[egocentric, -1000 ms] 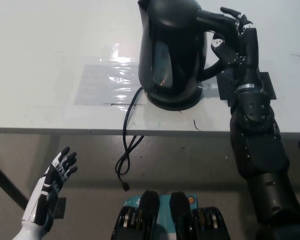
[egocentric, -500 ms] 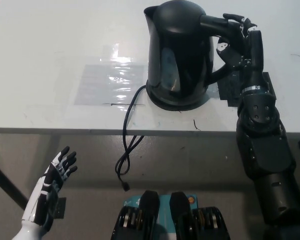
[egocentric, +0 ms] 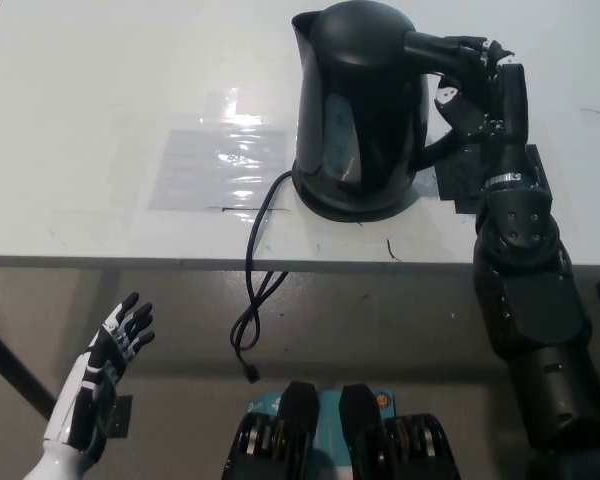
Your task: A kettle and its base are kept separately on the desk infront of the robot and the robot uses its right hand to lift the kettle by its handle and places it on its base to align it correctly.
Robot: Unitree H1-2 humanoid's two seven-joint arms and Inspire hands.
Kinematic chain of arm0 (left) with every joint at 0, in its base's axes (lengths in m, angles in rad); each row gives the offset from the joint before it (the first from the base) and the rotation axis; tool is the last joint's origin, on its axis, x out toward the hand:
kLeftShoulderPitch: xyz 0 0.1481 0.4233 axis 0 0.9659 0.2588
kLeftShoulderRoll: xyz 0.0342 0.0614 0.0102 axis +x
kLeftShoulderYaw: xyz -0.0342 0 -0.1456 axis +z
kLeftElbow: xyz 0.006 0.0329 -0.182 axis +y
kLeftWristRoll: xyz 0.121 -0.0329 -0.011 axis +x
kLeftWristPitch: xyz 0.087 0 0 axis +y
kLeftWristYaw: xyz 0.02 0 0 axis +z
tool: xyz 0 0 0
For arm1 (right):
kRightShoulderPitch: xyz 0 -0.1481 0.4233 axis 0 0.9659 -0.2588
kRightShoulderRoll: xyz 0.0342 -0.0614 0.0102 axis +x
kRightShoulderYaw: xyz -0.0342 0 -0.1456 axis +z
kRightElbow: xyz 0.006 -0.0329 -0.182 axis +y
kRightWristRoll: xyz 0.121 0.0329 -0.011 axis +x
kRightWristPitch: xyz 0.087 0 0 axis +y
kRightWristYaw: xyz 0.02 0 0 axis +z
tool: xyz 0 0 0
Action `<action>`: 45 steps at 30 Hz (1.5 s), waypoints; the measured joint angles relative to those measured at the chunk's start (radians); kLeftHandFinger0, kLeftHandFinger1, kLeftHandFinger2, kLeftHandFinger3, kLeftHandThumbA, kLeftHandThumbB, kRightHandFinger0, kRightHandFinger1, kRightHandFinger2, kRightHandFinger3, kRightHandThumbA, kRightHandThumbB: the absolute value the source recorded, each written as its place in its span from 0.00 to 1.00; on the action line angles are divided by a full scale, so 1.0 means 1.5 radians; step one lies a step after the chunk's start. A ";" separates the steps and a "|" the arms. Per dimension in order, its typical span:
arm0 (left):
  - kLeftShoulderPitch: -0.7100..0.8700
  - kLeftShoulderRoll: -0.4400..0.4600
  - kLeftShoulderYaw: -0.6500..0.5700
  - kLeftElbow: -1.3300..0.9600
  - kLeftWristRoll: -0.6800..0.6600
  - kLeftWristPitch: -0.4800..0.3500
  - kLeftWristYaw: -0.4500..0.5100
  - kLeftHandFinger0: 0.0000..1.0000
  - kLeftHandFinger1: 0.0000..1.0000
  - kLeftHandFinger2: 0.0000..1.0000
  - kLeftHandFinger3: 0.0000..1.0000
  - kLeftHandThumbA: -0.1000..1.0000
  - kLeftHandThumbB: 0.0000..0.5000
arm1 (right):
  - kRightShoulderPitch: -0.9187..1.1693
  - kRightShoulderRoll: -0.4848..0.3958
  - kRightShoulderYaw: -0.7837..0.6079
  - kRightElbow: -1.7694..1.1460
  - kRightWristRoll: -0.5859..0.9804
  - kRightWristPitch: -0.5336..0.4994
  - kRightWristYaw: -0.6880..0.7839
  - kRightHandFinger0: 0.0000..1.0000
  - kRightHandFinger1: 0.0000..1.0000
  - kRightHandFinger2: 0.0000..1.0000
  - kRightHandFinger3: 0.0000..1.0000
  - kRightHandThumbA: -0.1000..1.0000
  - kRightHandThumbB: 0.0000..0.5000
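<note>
1 kettle [egocentric: 358,105] on 1 base [egocentric: 355,205] | right robot hand [egocentric: 477,85] on handle | left robot hand [egocentric: 115,345] idle, spread

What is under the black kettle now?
The black plastic kettle stands on its round black base, whose rim and black cord show; the base's middle is covered.

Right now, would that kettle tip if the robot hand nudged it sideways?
Possibly. The kettle is tall over its round base, so a push near the top might rock it. It looks rigid and glossy, perhaps slippery. The right robot hand holds its handle, which should steady it.
</note>
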 measured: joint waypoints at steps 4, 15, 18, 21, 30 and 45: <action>0.000 0.000 0.000 0.000 0.000 0.000 0.000 1.00 1.00 1.00 1.00 1.00 0.20 | -0.001 0.004 -0.002 0.010 0.004 -0.009 -0.003 0.00 0.25 0.64 0.63 0.00 0.23; 0.001 0.001 0.001 0.000 0.000 0.000 0.000 1.00 1.00 1.00 1.00 1.00 0.22 | -0.013 0.012 -0.001 0.037 0.005 -0.022 -0.014 0.00 0.17 0.54 0.65 0.00 0.23; 0.000 0.001 0.001 0.000 0.000 0.000 0.000 1.00 1.00 1.00 1.00 1.00 0.18 | -0.019 0.012 0.002 0.046 0.003 -0.026 -0.018 0.00 0.18 0.55 0.65 0.00 0.23; 0.000 0.001 0.002 0.000 0.000 -0.003 0.000 1.00 1.00 1.00 1.00 1.00 0.20 | -0.024 0.012 0.002 0.057 0.005 -0.031 -0.018 0.00 0.20 0.58 0.67 0.00 0.23; 0.000 0.001 0.003 0.000 0.000 -0.004 0.000 1.00 1.00 1.00 1.00 1.00 0.28 | -0.040 0.013 0.002 0.088 0.006 -0.044 -0.023 0.00 0.18 0.55 0.60 0.00 0.24; -0.002 0.002 0.003 0.000 0.000 -0.004 0.000 1.00 1.00 1.00 1.00 1.00 0.27 | -0.060 0.022 0.001 0.140 0.006 -0.066 -0.033 0.00 0.15 0.53 0.61 0.00 0.24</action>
